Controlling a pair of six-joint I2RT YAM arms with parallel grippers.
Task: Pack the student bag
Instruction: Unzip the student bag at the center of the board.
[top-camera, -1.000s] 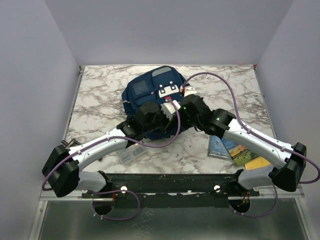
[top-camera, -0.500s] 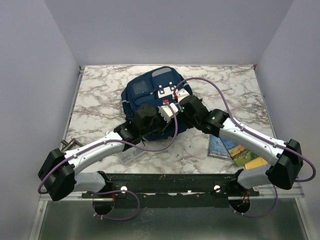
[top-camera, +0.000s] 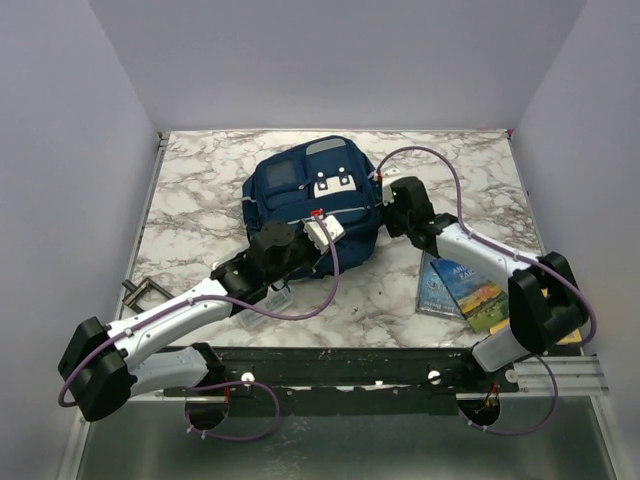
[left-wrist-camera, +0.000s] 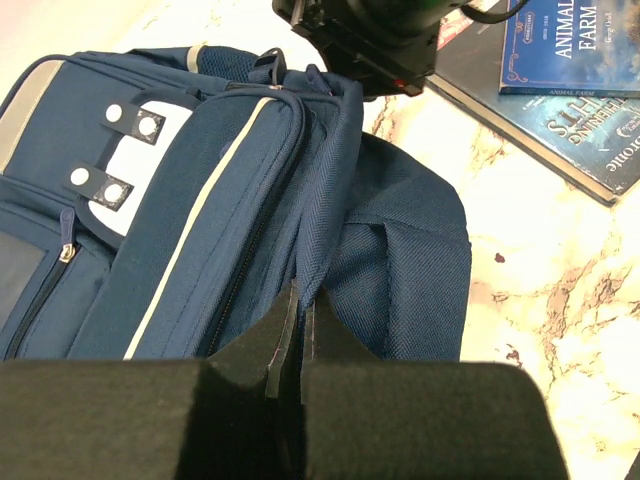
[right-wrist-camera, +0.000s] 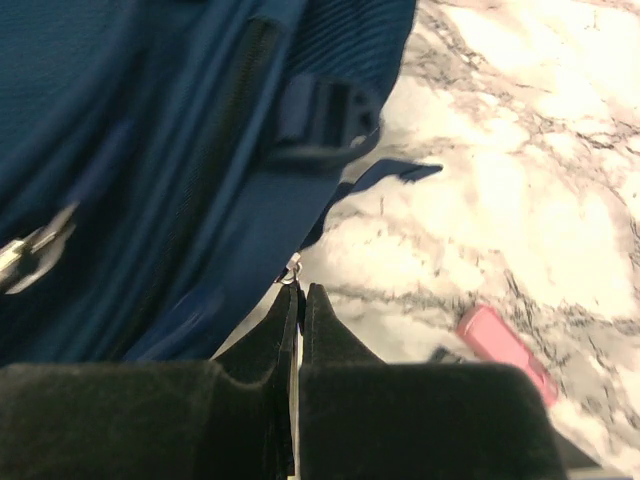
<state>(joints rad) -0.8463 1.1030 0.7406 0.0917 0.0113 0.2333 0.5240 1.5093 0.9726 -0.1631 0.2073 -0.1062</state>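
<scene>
The student bag (top-camera: 300, 190), a navy backpack with grey stripes and white buckle patches, lies flat in the middle of the marble table. My left gripper (top-camera: 335, 240) is at its near right edge. In the left wrist view the left gripper (left-wrist-camera: 302, 300) is shut on a fold of the bag's fabric (left-wrist-camera: 330, 200) beside a zipper line. My right gripper (top-camera: 380, 198) is at the bag's right side. In the right wrist view the right gripper (right-wrist-camera: 299, 288) is shut on a small metal zipper pull (right-wrist-camera: 291, 268), with the bag's side (right-wrist-camera: 150, 150) at the left.
Two books (top-camera: 462, 290) lie on the table to the right of the bag, seen as books (left-wrist-camera: 560, 70) in the left wrist view too. A small clear box (top-camera: 278, 297) sits under the left arm. A pink object (right-wrist-camera: 497, 343) lies on the marble near the right gripper.
The right gripper has swung from the bag's front middle out to its right side, still shut. The left gripper has moved only a little, and is still at the bag's near edge.
</scene>
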